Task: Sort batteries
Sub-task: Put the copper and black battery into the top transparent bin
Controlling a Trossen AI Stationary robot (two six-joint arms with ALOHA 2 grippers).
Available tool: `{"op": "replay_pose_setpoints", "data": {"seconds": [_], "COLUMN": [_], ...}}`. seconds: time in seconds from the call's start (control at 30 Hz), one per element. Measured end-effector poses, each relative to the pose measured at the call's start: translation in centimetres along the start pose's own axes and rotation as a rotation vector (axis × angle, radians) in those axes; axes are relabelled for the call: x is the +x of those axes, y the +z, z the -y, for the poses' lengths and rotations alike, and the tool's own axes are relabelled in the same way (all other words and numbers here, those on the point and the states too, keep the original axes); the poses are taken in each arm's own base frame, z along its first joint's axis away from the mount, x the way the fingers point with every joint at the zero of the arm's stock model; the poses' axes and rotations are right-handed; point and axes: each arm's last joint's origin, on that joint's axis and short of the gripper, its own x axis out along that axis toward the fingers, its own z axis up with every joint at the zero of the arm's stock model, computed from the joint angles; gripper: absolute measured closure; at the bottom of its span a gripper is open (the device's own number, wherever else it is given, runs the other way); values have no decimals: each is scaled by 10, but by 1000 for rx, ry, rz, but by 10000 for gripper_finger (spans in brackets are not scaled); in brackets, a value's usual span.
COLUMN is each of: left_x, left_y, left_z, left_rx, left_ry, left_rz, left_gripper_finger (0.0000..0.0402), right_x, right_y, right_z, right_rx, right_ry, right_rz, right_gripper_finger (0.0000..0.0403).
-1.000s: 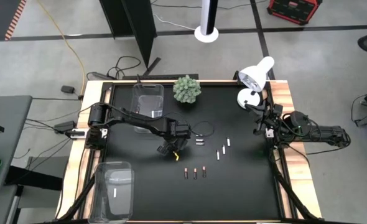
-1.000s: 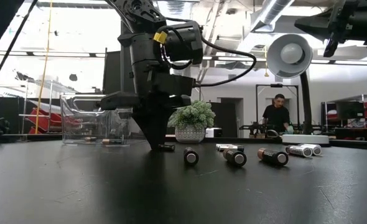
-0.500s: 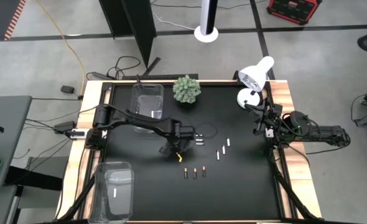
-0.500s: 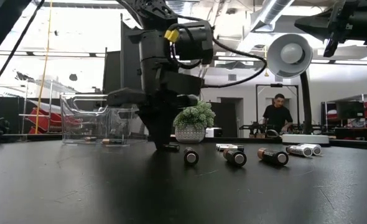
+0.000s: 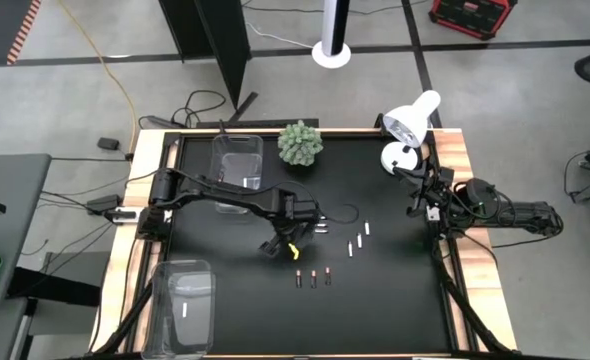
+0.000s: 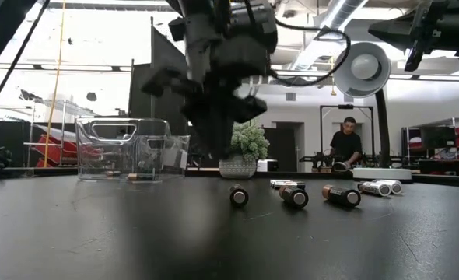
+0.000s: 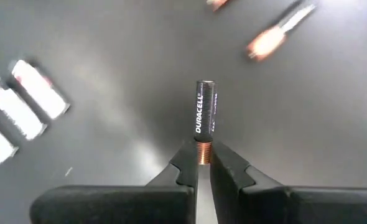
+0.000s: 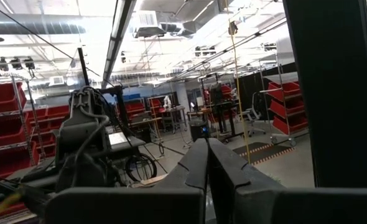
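Note:
My left gripper point(image 7: 203, 167) is shut on a dark battery with a copper end point(image 7: 206, 115), up off the black mat near the table's middle point(image 5: 275, 244); in the low view it is a blur point(image 6: 214, 144). Three dark copper-ended batteries point(image 5: 313, 279) lie on their sides nearer the front edge, also seen in the low view point(image 6: 294, 196). White batteries point(image 5: 356, 242) lie to the right, and three more point(image 5: 321, 226) beside my left wrist. My right gripper point(image 8: 207, 163) is shut on nothing, parked at the table's right edge point(image 5: 416, 196). My left gripper pinches the battery's copper end point(image 7: 203, 153) between its two fingertips. The fingers come steeply from above and lie along the battery, which sticks out beyond them, dark end away, lifted clear of the mat.
One clear bin point(image 5: 238, 160) stands at the far left of the mat, another point(image 5: 185, 305) at the near left with a white battery in it. A small potted plant point(image 5: 301, 143) and a white lamp point(image 5: 410, 125) stand at the far edge. A thin cable loop point(image 5: 340, 212) hangs from my left arm, above the table.
My left gripper has risen from the mat, shifted a little toward the table's right edge and tipped, staying shut. The dark battery that lay under its tips has been lifted clear with it.

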Motion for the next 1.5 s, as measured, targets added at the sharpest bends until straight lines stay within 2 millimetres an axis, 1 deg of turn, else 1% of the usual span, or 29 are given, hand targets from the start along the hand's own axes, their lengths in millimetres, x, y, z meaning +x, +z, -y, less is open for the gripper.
{"op": "replay_pose_setpoints", "data": {"seconds": [0.1, 0.2, 0.33, 0.43, 0.6, 0.77, 0.9, 1.0, 1.07, 1.1, 1.33, 1.4, 1.5], "left_x": [-14, -29, -49, -60, -84, -122, -154, -167, -168, -166, -131, -124, -118], "left_y": [5, 10, 13, 13, 7, -4, -22, -42, -53, -59, -105, -115, -126], "left_z": [5, 8, 12, 14, 16, 27, 40, 49, 52, 53, 47, 44, 39], "left_rx": [46, 81, 93, 59, -76, -261, -491, -612, -661, -679, -798, -816, -829], "left_ry": [-64, -89, -59, -5, 233, 417, 521, 566, 570, 568, 519, 504, 443], "left_rz": [106, 188, 234, 220, 81, 19, -27, -98, -118, -130, -299, -314, -290], "left_gripper_finger": [389, 389, 389, 389, 389, 389, 389, 389, 389, 389, 389, 389, 390], "right_x": [0, 0, 0, 0, 0, 0, 0, 0, 0, 0, 0, 0, 0], "right_y": [0, 0, 0, 0, 0, 0, 0, 0, -1, 0, 0, 0, 0], "right_z": [0, 0, 0, 0, 0, 0, 0, 0, 0, 0, 0, 0, 0], "right_rx": [0, -2, -2, -2, -2, -1, -1, -2, -2, -2, 0, 5, 5], "right_ry": [0, 0, 0, 0, -1, 0, 0, 0, 0, 0, 0, 0, 0], "right_rz": [-1, -4, -4, -4, -4, -4, -4, -5, -5, -5, -5, -3, -3], "right_gripper_finger": [372, 372, 372, 372, 372, 372, 372, 372, 372, 372, 372, 372, 372]}}
